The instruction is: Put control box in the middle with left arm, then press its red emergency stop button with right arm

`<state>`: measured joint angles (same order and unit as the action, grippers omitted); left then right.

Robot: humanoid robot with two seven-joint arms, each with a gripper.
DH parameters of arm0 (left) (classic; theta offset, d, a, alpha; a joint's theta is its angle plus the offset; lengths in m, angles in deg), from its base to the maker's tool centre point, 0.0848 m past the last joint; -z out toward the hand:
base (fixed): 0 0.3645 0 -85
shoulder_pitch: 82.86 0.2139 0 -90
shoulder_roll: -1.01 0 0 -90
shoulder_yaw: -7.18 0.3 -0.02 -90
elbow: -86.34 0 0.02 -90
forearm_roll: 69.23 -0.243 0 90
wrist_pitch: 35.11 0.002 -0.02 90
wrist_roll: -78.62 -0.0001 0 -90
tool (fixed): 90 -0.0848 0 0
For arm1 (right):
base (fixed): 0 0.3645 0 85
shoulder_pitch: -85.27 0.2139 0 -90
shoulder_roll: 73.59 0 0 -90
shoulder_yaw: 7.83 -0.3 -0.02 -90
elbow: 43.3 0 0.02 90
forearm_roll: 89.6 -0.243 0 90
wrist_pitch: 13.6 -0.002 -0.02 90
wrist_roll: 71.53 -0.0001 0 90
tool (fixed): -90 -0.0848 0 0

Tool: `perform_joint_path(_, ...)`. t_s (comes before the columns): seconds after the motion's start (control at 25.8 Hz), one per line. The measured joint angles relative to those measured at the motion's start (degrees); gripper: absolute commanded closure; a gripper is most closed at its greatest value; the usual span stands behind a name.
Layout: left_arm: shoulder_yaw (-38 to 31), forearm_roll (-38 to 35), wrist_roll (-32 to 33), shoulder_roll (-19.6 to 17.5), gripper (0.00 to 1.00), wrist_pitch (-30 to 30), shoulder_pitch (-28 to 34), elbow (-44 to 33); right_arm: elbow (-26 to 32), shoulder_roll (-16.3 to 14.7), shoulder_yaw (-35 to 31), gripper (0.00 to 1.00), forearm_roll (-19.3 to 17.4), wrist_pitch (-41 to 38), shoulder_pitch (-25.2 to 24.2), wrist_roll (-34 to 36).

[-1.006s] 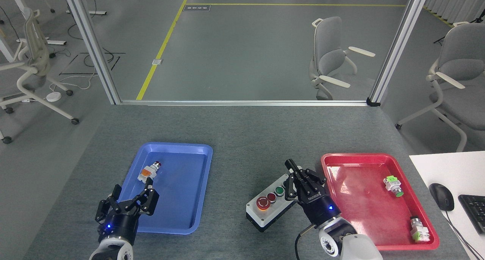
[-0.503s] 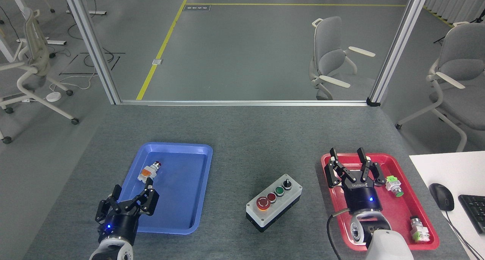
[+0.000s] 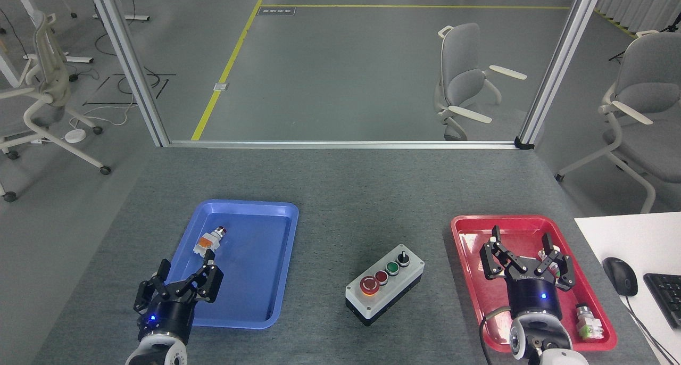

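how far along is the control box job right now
The control box sits on the bare grey tabletop between the blue tray and the red tray, so placement looks done. Nothing is in hand: the left gripper and the right gripper are both open and empty. Whether the red emergency stop button has been pressed cannot be told.

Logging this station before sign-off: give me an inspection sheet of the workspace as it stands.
Surface: grey felt table, control box in the middle.
Job's things: control box between the trays, emergency stop button untouched.
Clutter: blue tray with orange switch; red tray with two green switches.
Grippers: left gripper open; right gripper open over red tray.
Cables: cable at right wrist.
Surroundings: chairs, mouse, keyboard.
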<state>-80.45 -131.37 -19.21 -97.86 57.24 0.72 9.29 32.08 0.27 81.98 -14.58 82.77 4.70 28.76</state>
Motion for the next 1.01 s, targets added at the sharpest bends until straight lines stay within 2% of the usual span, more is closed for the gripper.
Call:
perform_joint_path(0.31, 0.0, 0.0, 0.0, 0.0, 0.01, 0.0, 0.0, 0.0, 8.7, 0.2, -1.6, 0.02, 0.0, -0.2, -8.7, -1.0)
perform_joint_path(0.7, 0.0, 0.0, 0.0, 0.0, 0.01, 0.0, 0.0, 0.0, 9.5, 2.6, -2.0, 0.02, 0.0, -0.2, -10.8, -0.7)
perform_joint_path(1.01, 0.0, 0.0, 0.0, 0.0, 0.01, 0.0, 0.0, 0.0, 9.6, 2.9, -3.8, 0.02, 0.0, -5.4, -11.7, -0.6)
